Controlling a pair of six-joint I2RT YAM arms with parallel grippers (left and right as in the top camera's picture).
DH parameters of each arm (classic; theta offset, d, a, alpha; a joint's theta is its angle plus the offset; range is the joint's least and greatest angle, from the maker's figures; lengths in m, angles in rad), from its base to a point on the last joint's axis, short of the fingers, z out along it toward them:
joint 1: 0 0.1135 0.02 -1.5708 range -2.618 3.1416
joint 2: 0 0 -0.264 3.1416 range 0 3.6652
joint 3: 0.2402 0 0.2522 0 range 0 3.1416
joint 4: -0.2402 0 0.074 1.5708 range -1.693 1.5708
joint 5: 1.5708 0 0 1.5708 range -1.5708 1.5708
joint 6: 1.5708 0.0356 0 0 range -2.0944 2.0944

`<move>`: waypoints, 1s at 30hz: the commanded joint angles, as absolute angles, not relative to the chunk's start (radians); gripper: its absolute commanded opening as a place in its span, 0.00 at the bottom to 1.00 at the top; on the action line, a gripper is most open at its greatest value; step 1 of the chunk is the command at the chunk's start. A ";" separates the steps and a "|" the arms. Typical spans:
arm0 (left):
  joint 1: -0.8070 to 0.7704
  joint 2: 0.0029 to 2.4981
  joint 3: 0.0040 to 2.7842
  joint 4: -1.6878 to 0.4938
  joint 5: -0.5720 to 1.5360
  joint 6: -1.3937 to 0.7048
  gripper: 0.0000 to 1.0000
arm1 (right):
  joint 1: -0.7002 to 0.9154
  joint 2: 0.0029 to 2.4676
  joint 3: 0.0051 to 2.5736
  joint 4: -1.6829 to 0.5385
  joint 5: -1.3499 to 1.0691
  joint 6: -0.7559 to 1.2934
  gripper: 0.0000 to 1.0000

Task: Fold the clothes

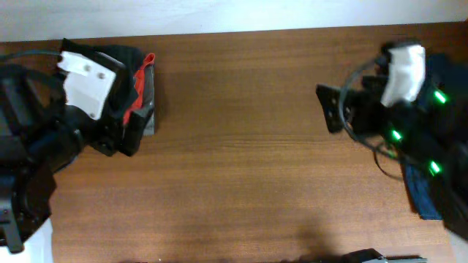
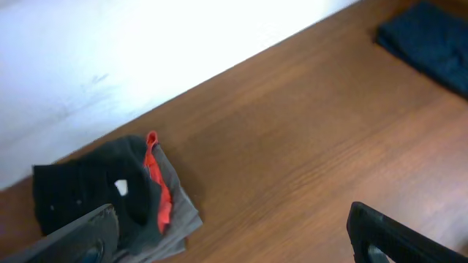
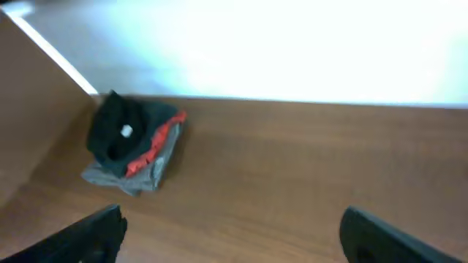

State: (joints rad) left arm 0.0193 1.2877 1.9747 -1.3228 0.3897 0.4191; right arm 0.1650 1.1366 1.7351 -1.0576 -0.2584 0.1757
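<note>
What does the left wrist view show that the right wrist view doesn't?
Left wrist only: a dark blue cloth lying on the wooden table at top right. Right wrist only: a pale strip slanting across the top-left corner; I cannot tell what it is. Both: the stack of folded clothes, black over red over grey, on that table, and each camera's own jaws wide open, empty.
</note>
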 commanded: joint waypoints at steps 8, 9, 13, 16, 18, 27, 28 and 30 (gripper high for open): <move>-0.045 1.312 1.978 -1.327 0.332 0.466 0.99 | 0.162 1.034 1.734 -1.160 -0.250 0.172 0.99; -0.045 1.312 1.978 -1.326 0.332 0.466 0.99 | 0.162 1.034 1.734 -1.165 -0.250 0.172 0.99; -0.045 1.312 1.978 -1.326 0.333 0.466 0.99 | 0.163 1.039 1.733 -1.175 -0.250 0.172 0.99; -0.045 1.312 1.978 -1.326 0.332 0.466 0.99 | 0.163 1.044 1.732 -1.188 -0.241 0.159 0.99; -0.045 1.312 1.978 -1.327 0.332 0.466 0.99 | 0.163 1.031 1.726 -1.217 -0.184 0.146 0.99; -0.045 1.312 1.978 -1.326 0.333 0.466 0.99 | 0.044 0.735 1.243 -0.722 0.048 0.131 0.99; -0.045 1.312 1.978 -1.326 0.332 0.466 0.99 | 0.022 0.683 1.141 -0.658 0.036 0.133 0.99; -0.045 1.312 1.978 -1.326 0.332 0.466 0.99 | -0.006 0.599 0.990 -0.588 0.035 0.139 0.99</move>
State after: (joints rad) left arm -0.0410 1.3121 1.9747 -1.3281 0.3370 0.4500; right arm 0.0315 0.6746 1.1561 -0.6228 -0.0101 0.1341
